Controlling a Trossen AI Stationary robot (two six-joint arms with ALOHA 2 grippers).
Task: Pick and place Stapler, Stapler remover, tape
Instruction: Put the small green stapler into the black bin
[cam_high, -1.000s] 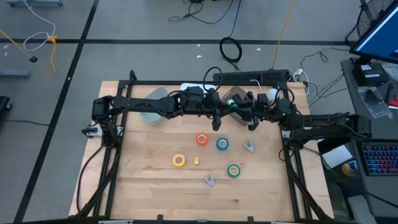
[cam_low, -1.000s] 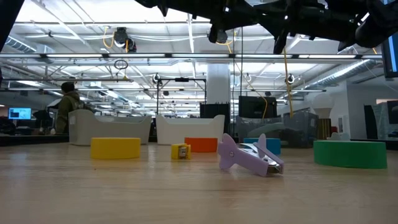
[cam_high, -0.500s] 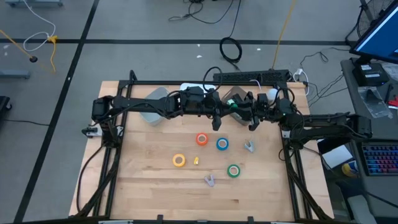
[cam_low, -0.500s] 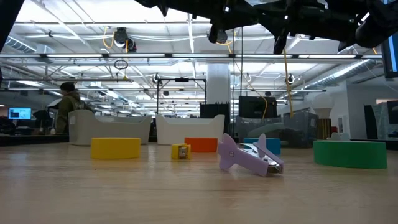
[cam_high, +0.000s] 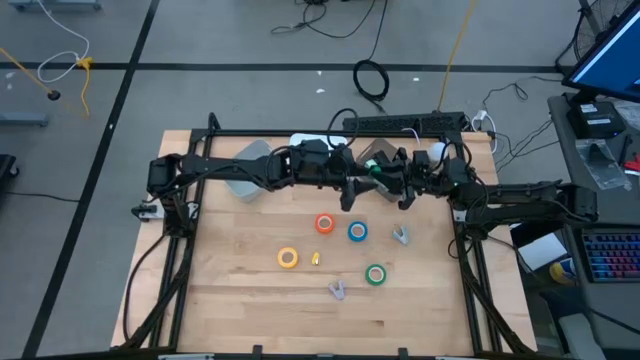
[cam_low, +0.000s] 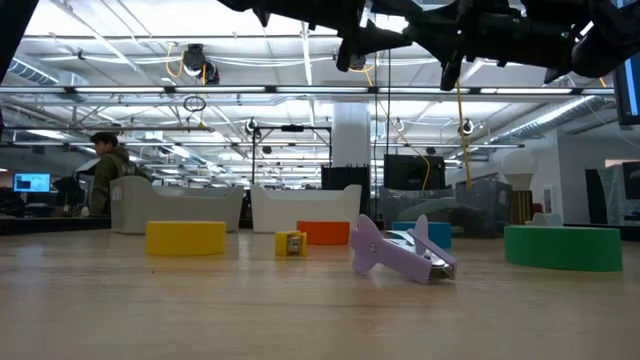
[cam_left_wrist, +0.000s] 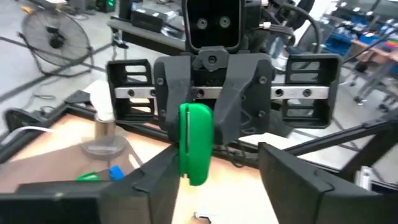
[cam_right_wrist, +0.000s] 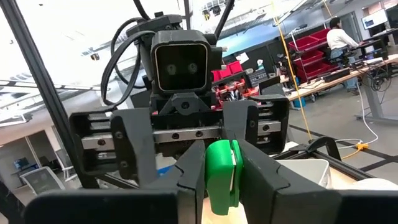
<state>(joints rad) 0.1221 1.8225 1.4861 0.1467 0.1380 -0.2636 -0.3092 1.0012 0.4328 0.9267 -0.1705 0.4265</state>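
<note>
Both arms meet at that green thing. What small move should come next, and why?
Probably the left gripper should back straight away. It stands open, clear on only one side of the green object, while the right gripper is clamped on it in mid-air.

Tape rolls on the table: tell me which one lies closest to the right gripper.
The blue tape roll. It lies almost directly below the right gripper in the high view, beside the red-orange roll; the yellow roll and green roll sit farther off.
</note>
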